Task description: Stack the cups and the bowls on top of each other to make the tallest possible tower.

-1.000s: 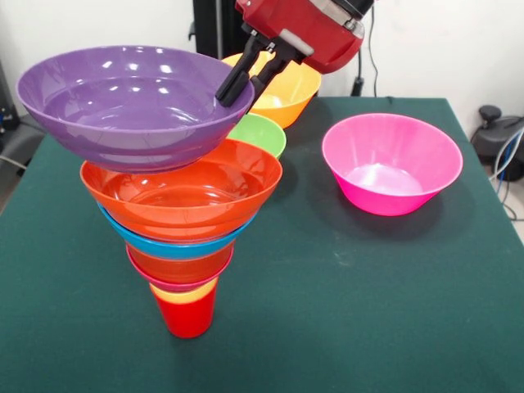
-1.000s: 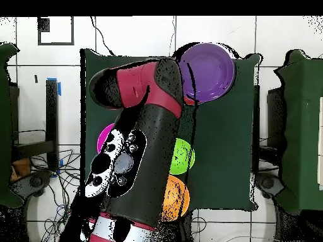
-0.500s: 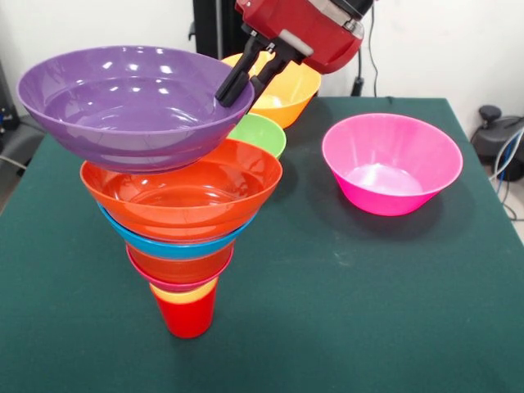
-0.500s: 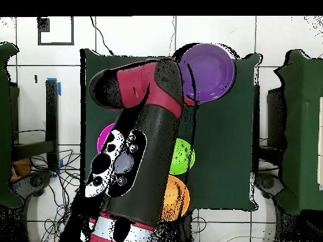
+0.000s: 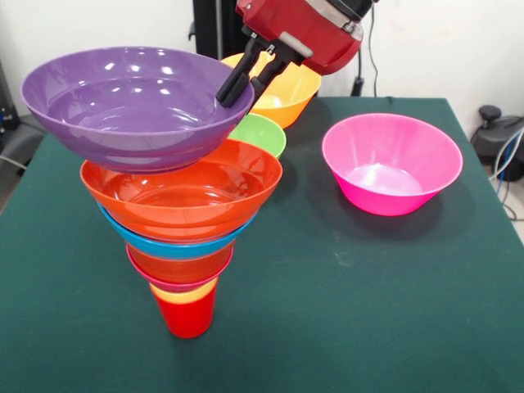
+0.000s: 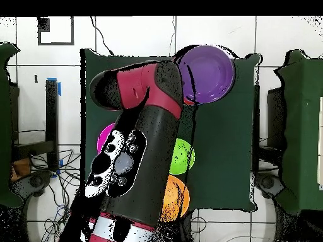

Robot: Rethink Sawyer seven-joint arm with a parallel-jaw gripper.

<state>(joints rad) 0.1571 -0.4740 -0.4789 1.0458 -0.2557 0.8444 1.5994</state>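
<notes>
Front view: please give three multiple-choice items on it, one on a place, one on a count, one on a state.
1. Where is the purple bowl?
A) atop the tower
B) on the table
C) inside the pink bowl

2. How many bowls stand apart from the tower?
A) one
B) three
C) five

3. The hand is
A) open, away from everything
B) shut on the purple bowl's rim
C) holding a cup

Answers:
1 A, it sits over the orange-red bowl.
2 B: green, light orange, pink.
3 B, its fingers pinch the rim.

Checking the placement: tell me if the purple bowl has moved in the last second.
Yes, slightly. The purple bowl, pinched at its rim by the gripper, shifted toward the pink bowl.
</notes>
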